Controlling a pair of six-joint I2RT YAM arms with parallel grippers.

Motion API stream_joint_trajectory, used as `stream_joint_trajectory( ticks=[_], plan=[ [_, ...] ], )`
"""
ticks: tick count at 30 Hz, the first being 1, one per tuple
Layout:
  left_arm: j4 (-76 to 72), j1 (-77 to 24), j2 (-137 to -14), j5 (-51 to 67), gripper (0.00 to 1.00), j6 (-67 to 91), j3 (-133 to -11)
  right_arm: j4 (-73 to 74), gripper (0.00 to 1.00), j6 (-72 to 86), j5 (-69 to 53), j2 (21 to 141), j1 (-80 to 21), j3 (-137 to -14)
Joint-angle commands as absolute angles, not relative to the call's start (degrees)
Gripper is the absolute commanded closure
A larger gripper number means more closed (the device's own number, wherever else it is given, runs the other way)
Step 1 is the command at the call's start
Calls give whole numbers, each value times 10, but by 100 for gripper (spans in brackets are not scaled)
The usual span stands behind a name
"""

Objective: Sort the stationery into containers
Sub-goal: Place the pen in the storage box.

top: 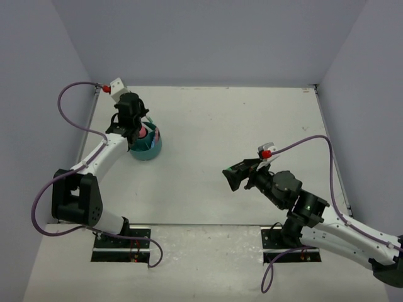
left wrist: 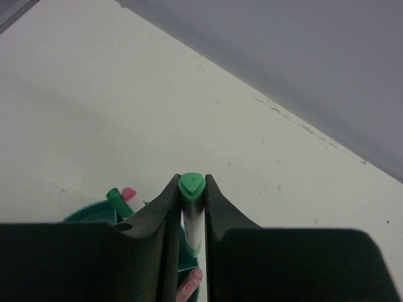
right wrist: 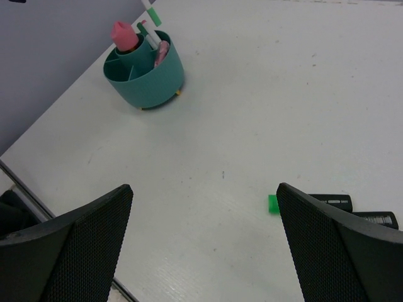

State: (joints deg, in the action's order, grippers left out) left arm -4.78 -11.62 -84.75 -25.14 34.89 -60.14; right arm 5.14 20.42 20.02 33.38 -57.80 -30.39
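The round teal organiser [top: 146, 150] stands at the far left of the table, with a pink stubby tube [right wrist: 124, 34] and other stationery upright in its compartments [right wrist: 148, 85]. My left gripper [left wrist: 191, 179] hovers directly over it, shut on a white pen with a green cap [left wrist: 191, 185] that points down toward the compartments. Beside my fingers I see another green pen end [left wrist: 113, 195] and a pink tip [left wrist: 129, 192] in the organiser. My right gripper [right wrist: 204, 185] hangs open and holds nothing over the table right of centre [top: 232, 178].
A small green piece [right wrist: 272, 203] lies on the table next to dark cylindrical objects [right wrist: 330, 202], partly hidden behind my right finger. Grey walls close in the table at the back and on both sides. The arm bases sit at the near edge.
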Motion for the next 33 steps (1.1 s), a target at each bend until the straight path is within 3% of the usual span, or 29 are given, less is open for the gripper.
stream_joint_trajectory(
  ticks=[1, 13, 23, 30, 33],
  plan=[
    [-44, -110, -842, -305, 100, 360, -595, 31, 1, 197, 200, 350, -580, -306],
    [-47, -109, -880, -270, 100, 374, -580, 29, 1, 199, 214, 347, -580, -299],
    [-38, -109, -849, -259, 31, 390, -565, 29, 1, 202, 214, 353, -580, -299],
    [-19, -121, -758, -201, 17, 385, -602, 64, 1, 257, 253, 423, -554, -330],
    [17, -134, -716, -178, 2, 364, -642, 112, 1, 323, 227, 487, -478, -357]
  ],
)
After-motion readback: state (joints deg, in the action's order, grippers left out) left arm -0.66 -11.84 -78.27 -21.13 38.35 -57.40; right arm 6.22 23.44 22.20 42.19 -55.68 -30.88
